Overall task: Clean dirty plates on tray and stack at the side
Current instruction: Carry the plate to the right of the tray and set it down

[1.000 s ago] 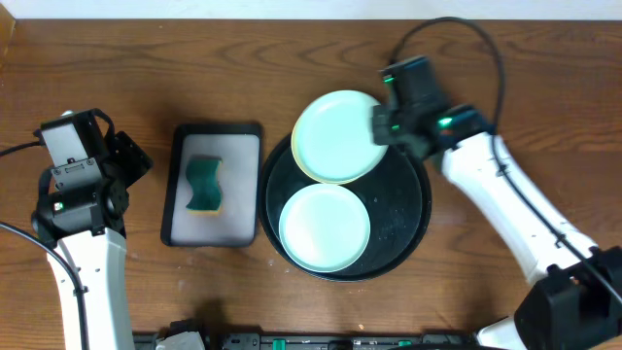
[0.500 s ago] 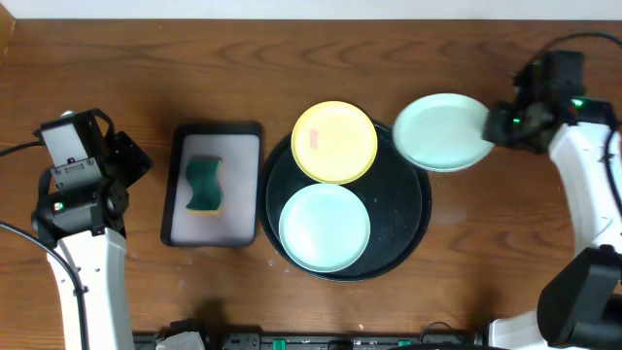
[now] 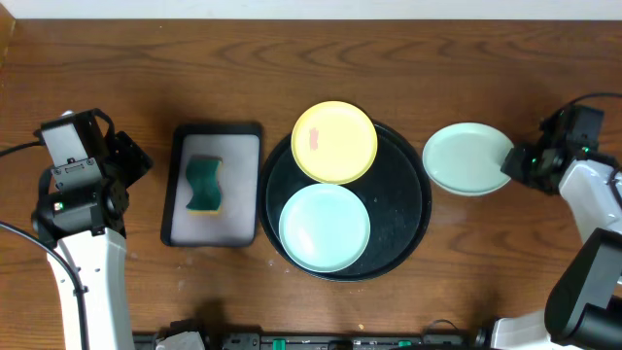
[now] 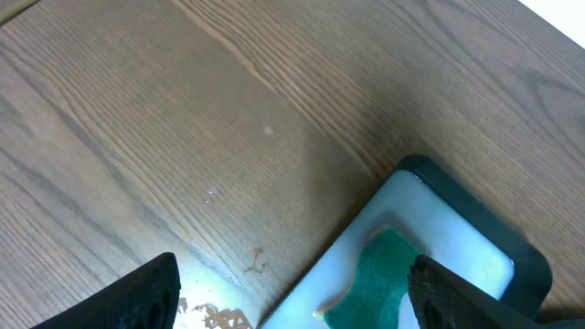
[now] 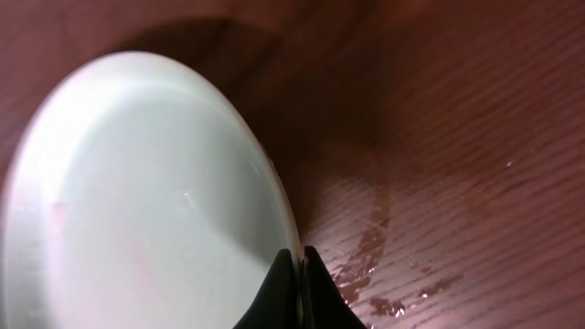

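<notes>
Mint plate in right tool, now farther from tray

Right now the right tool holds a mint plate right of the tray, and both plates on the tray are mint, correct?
Not quite: the overhead view shows the tray holding one yellow plate and one mint plate. The right tool does hold the other mint plate right of the tray.
</notes>
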You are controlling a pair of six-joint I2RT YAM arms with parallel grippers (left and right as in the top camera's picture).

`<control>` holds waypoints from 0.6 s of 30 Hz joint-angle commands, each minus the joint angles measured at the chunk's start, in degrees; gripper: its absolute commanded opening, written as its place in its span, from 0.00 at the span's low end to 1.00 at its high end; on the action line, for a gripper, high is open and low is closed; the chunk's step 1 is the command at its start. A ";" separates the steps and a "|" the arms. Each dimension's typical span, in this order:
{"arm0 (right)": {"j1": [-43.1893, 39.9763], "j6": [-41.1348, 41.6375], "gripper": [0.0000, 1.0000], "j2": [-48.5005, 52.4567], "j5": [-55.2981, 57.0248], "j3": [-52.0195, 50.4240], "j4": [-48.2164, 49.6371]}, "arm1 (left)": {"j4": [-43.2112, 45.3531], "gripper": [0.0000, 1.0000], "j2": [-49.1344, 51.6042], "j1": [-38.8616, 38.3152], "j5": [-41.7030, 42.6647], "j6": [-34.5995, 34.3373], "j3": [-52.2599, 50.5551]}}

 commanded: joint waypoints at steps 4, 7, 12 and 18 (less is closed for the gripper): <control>-0.31 0.44 0.01 -0.31 4.44 -2.89 3.06 | -0.20 0.80 0.07 0.31 -0.31 -0.31 0.96; -0.31 0.44 0.02 -0.31 4.42 -2.89 2.97 | -0.20 0.80 0.07 0.31 -0.31 -0.31 0.96; -0.31 0.42 0.10 -0.31 4.44 -2.89 2.54 | -0.20 0.80 0.07 0.31 -0.31 -0.31 0.96; -0.24 -1.95 0.35 -0.39 3.48 -2.82 0.74 | -0.20 0.80 0.07 0.31 -0.31 -0.31 0.96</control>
